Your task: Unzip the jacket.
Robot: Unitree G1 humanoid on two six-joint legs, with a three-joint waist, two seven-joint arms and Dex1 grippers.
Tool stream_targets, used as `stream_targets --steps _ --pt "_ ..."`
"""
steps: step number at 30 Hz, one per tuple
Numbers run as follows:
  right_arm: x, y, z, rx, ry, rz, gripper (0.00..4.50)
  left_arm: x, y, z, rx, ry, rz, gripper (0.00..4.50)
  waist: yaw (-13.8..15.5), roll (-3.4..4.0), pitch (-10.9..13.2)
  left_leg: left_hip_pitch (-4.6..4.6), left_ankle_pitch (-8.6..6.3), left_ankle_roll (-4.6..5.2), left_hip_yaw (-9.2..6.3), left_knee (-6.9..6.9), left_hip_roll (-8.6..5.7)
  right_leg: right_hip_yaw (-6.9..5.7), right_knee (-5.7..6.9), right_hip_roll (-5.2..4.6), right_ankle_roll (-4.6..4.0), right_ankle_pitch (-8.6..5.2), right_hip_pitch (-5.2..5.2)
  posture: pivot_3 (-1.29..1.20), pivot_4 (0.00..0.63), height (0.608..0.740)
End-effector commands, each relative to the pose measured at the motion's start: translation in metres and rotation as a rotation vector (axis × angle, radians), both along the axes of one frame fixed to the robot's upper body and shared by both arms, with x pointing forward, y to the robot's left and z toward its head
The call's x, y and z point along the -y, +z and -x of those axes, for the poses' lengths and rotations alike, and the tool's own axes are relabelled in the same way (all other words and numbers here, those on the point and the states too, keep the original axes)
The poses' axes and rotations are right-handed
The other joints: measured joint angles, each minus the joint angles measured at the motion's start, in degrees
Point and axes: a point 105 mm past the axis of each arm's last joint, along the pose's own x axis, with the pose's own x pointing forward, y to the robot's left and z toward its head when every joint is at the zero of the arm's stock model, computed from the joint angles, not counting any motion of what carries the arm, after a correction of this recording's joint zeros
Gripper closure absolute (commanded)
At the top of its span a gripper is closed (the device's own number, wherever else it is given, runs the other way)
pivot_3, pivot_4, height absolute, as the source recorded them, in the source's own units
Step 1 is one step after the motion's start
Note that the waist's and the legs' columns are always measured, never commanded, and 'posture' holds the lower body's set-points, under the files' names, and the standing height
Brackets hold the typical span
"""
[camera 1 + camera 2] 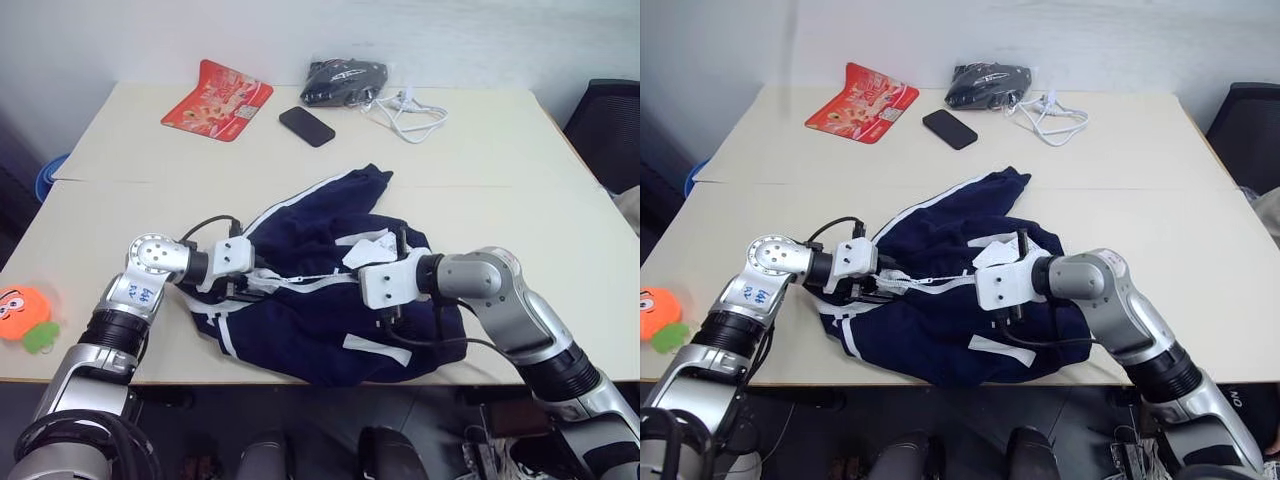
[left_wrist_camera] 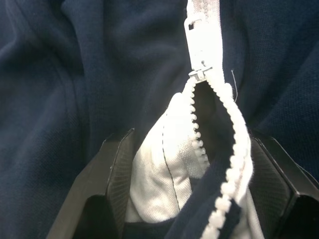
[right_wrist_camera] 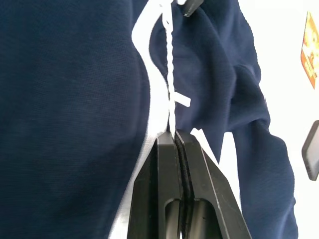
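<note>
- The right gripper (image 3: 174, 137) is pressing its two black fingers (image 3: 162, 169) tight together, with no gap between them.
- The fingers are sitting right at the end of the white zipper (image 3: 169, 84), and the thin white line is running away from the tips. It looks like they are pinching the zipper edge, but what is caught between them is too hidden to be sure.
- The left gripper (image 2: 192, 167) is spreading its fingers (image 2: 114, 164) wide, one on each side of the zipper.
- Between those fingers, the two rows of white teeth (image 2: 197, 144) are parting and the white lining is showing. The little slider (image 2: 199, 37) is sitting just past the tips, where the rows are joining.
- The left gripper is not squeezing anything that can be seen; cloth is lying between its fingers.
- To do this step well, I think one gripper needs to be holding the cloth steady while the other is pulling the slider straight along the zipper line.
- Pulling sideways could be jamming the teeth, and the soft cloth could be bunching up, so a slow, straight pull looks best.
- The jacket (image 1: 320, 300) is lying crumpled on the table (image 1: 500, 190), near the front edge, under both grippers.
- The left gripper is on the jacket's left side and the right gripper is near its middle, with the zipper stretching between them.
- Most of the zipper is looking closed, so the job is just starting, I think.
</note>
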Motion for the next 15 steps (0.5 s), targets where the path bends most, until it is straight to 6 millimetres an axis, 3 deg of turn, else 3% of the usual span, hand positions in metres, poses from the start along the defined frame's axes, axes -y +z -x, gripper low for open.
stream_targets --steps 1,5,15 --pt "0.003 0.011 0.003 0.037 -0.012 -0.023 4.48 -0.015 -0.027 0.003 -0.090 0.069 -0.064 1.41 -0.1 0.01 0.0 0.02 0.02 -0.01 0.00 0.00 0.01 0.01 0.03 0.00 0.00 0.00 0.00 0.00 0.150 0.740" --pt "0.013 0.007 -0.005 0.089 -0.048 0.034 4.48 -0.020 -0.030 0.008 -0.102 0.068 -0.069 1.41 -0.2 0.01 0.0 0.04 0.05 -0.02 0.01 -0.01 0.02 0.03 0.06 0.00 0.00 0.00 -0.02 0.00 0.150 0.740" --pt "0.075 0.012 -0.017 0.147 -0.173 0.170 4.48 -0.033 -0.034 0.018 -0.115 0.099 -0.077 1.41 -0.7 0.03 0.0 0.05 0.05 -0.03 0.05 -0.10 0.05 0.04 0.04 0.01 0.00 0.00 -0.06 0.00 0.150 0.740"
